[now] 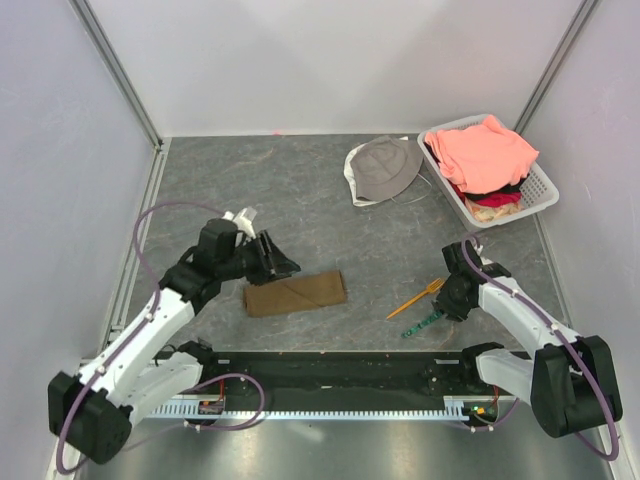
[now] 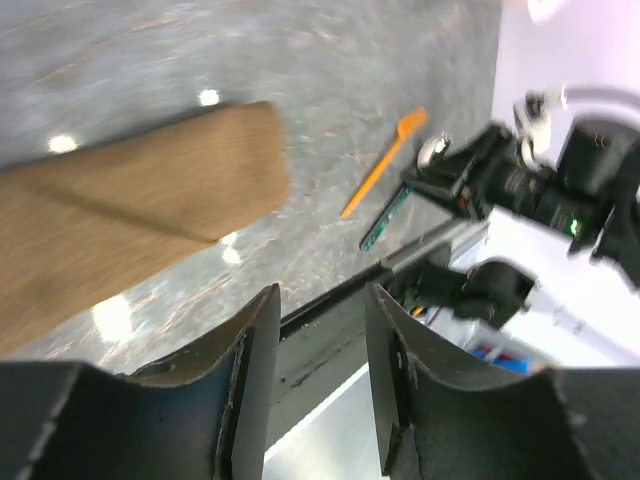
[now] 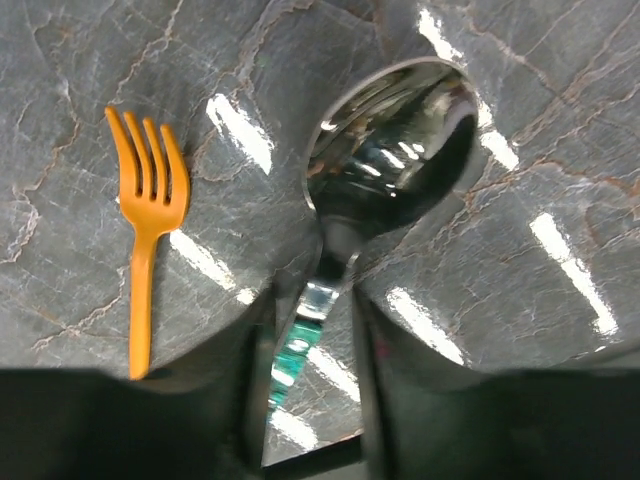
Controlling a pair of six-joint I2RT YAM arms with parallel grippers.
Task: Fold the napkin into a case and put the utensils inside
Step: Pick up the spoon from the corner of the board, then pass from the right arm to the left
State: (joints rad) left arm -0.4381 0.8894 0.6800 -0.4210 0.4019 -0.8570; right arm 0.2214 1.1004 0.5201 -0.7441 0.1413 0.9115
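The napkin (image 1: 296, 293) lies folded as a narrow flat brown case at the table's near middle; its end shows in the left wrist view (image 2: 130, 215). My left gripper (image 1: 283, 267) hovers just left of and above the case, open and empty (image 2: 320, 305). The orange fork (image 1: 418, 298) lies to the right of the case, also seen in the right wrist view (image 3: 145, 230). Beside it lies a spoon with a metal bowl (image 3: 390, 150) and a green patterned handle (image 1: 422, 322). My right gripper (image 1: 453, 303) is low over the spoon, jaws open on either side of the handle (image 3: 308, 305).
A grey bucket hat (image 1: 385, 168) lies at the back. A white plastic basket (image 1: 545, 190) of salmon-pink clothes stands at the back right. White walls enclose the table on three sides. The black arm-mount rail (image 1: 340, 370) runs along the near edge.
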